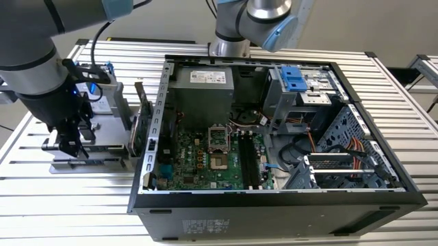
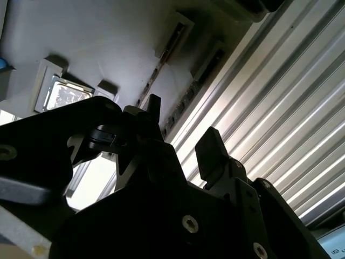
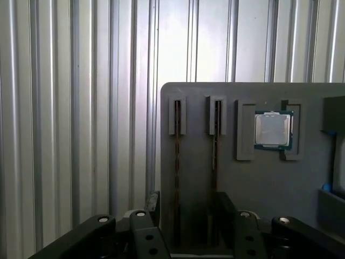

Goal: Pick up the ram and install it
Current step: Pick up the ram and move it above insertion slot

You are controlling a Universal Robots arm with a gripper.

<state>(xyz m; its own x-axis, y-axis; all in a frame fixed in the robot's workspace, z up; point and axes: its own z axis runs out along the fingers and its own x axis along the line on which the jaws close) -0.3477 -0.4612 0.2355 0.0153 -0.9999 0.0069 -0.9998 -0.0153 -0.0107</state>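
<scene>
- The black two-fingered gripper (image 1: pixel 72 148) on the grey robot arm (image 1: pixel 34 66) hangs over a flat grey plastic holder (image 1: pixel 102 165). The holder sits on the ribbed aluminium table (image 1: pixel 68 205), at the exterior view's left of the open black computer case (image 1: pixel 274 207).
- In both wrist views the gripper (image 3: pixel 188 200) (image 2: pixel 182 118) has its fingers spread wide and grips nothing.
- Two thin, narrow, dark circuit-board sticks stand on edge in two parallel slots of the holder (image 3: pixel 259 189).
- The edge-side ram stick (image 3: pixel 177 162) (image 2: pixel 186 100) sits just inside the holder's rim. In both wrist views its line runs in between the two fingers.
- The chip-side ram stick (image 3: pixel 216 145) (image 2: pixel 163 59) sits in the next slot, between the first stick and a square silver processor chip (image 3: pixel 273 129) (image 2: pixel 67 94) lying in its own recess. This stick lines up close to the finger on the chip's side. Whether that finger touches it cannot be told.
- Both sticks lie level, with their long axes parallel to each other and to the table's ribs. One end of each points at the holder's far rim and the other at the gripper.
- Inside the case, a green motherboard (image 1: pixel 205 159) lies flat on the bottom, well apart from the holder.
</scene>
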